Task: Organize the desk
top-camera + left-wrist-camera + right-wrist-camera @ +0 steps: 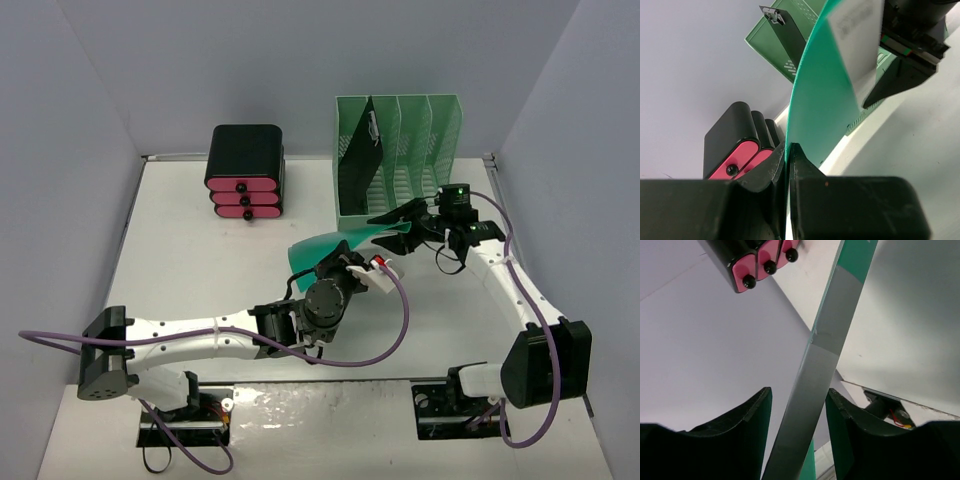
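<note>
A: Status on the tidy-up?
B: Partway, I'd judge. Green folder is up in the air over the middle of the surface, not filed yet. Left gripper is clamped tight on one edge of it, and the sheet bows up toward the right gripper.
A: Is the right one holding?
B: No. Its jaws stand partly apart, one on either side of the folder's far edge, with a gap on both sides. Straddling, not pinching.
A: Anything put away?
B: One black board stands in the leftmost slot of the green file rack. The other slots look empty.
A: And the surface itself?
B: White, matte, flat, with pale grey walls round it. The rack stands at its far edge, and the black drawer unit with pink fronts is left of it, drawers shut.
A: What's left?
B: Likely getting the folder into a free slot.
</note>
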Available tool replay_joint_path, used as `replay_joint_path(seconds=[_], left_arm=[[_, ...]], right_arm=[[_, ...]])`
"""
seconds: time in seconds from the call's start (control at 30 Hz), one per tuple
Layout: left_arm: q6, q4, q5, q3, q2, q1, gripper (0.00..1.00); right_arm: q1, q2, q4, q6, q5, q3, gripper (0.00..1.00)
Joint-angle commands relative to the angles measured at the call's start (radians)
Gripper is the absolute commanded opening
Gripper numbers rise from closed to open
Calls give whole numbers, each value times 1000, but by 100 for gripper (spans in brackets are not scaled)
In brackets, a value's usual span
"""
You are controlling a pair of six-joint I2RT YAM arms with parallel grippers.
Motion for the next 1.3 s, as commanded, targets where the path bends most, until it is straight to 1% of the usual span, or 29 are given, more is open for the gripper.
replay_joint_path(seconds=[0.0, 0.1, 0.23, 0.27, 0.3, 0.33, 0.57, 0.63, 0.67, 0.7, 0.77, 0.83, 0.87, 0.9, 0.97, 1.13, 1.27], left_arm=[[23, 144, 8, 76, -27, -3, 0], [24, 145, 4, 81, -22, -2, 0], [25, 141, -1, 86, -22, -2, 0], [23, 139, -3, 86, -24, -2, 0], [22, 134, -3, 86, -26, -2, 0], [21, 132, -6, 86, -27, -2, 0], [-6, 57, -7, 99, -61, -3, 0], [-17, 15, -16, 104, -80, -4, 2], [-20, -3, -23, 106, -90, -6, 5], [-18, -13, -35, 105, -101, -10, 13], [-18, -26, -40, 105, -119, -15, 22], [-24, -78, -63, 111, -143, -27, 39], [-24, -88, -74, 111, -152, -32, 44], [-24, -98, -82, 112, -158, -34, 46], [-25, -139, -105, 115, -176, -50, 56], [-42, -199, -145, 117, -216, -66, 55], [-74, -260, -181, 126, -248, -80, 56]], right_arm=[[8, -47, 274, 183, -115, -47, 40], [8, -44, 334, 221, -123, -67, 33], [8, -44, 391, 259, -126, -87, 13], [9, -47, 409, 269, -130, -92, 6], [9, -48, 411, 273, -132, -94, 2], [9, -51, 413, 274, -135, -94, 1], [13, -77, 407, 274, -143, -78, 0], [13, -94, 401, 275, -140, -80, 0], [13, -103, 397, 275, -139, -81, 0], [13, -110, 393, 274, -138, -81, 0], [13, -122, 386, 274, -137, -78, 0], [14, -140, 368, 274, -135, -66, 0], [14, -146, 359, 273, -133, -60, 0], [14, -150, 351, 270, -133, -54, 0], [14, -163, 325, 258, -134, -41, 0], [29, -189, 291, 234, -142, -24, 0], [39, -214, 231, 197, -154, -1, 0]])
